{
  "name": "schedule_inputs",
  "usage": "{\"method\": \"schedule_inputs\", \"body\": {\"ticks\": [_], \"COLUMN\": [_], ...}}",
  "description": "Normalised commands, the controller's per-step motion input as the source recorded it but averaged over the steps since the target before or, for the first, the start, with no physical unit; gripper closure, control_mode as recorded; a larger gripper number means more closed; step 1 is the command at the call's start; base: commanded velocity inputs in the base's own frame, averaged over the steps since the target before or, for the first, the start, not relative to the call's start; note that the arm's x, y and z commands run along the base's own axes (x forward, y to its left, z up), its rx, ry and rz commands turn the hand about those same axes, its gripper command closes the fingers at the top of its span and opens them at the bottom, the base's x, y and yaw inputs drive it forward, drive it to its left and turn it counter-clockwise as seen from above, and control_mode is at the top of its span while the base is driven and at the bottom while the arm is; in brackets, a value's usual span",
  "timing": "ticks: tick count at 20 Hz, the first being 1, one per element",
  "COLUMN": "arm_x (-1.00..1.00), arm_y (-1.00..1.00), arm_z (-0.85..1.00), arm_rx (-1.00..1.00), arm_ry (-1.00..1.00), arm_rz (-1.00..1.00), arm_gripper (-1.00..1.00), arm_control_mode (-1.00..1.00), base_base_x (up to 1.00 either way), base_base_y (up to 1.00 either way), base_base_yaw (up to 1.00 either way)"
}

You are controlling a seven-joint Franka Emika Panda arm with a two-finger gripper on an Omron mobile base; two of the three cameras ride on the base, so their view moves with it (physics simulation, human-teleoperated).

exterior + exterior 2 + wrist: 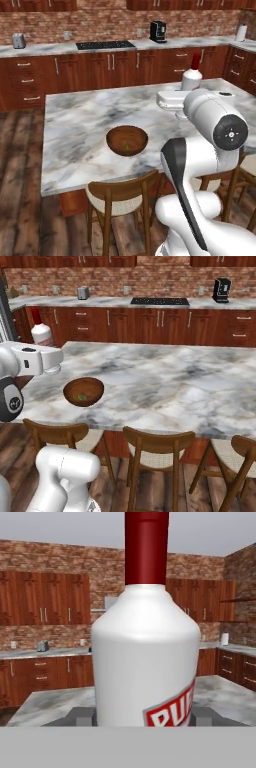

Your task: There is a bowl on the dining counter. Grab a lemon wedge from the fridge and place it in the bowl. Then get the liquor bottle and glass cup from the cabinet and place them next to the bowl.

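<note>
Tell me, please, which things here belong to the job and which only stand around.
Job: dining counter; bowl with a small green piece inside; liquor bottle, upright between the gripper's fingers.

Standing around: coffee machine, toaster, cooktop, chairs.

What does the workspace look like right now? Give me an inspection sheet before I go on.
Surface: marble dining counter, bare apart from the job's things.
Job's things: wooden bowl with a small green piece inside; liquor bottle, upright, red cap, between the end effector's fingers.
Glass cup: nothing seen.
Clutter: nothing seen.
End effector: jaws closed on the bottle's body, beyond the bowl.
Cables: nothing seen.
Surroundings: wooden chairs at the near edge; coffee machine, toaster and cooktop on the wall counter.
</note>
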Motion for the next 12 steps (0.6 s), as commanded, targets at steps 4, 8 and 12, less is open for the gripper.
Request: {"method": "schedule_inputs", "body": {"ticks": [4, 8, 12], "arm_x": [0.0, 0.64, 1.0], "arm_y": [0.0, -0.07, -0.39], "arm_z": [0.0, -0.04, -0.03], "arm_rx": [0.0, 0.02, 0.04], "arm_ry": [0.0, 0.1, 0.21], "arm_rz": [0.0, 0.03, 0.15], "arm_gripper": [1.0, 1.0, 1.0], "arm_control_mode": [1.0, -1.0, -1.0], "base_base_x": [0.68, 0.17, 0.0], "base_base_y": [0.16, 0.0, 0.0], "base_base_yaw": [-0.02, 0.0, 0.0]}}
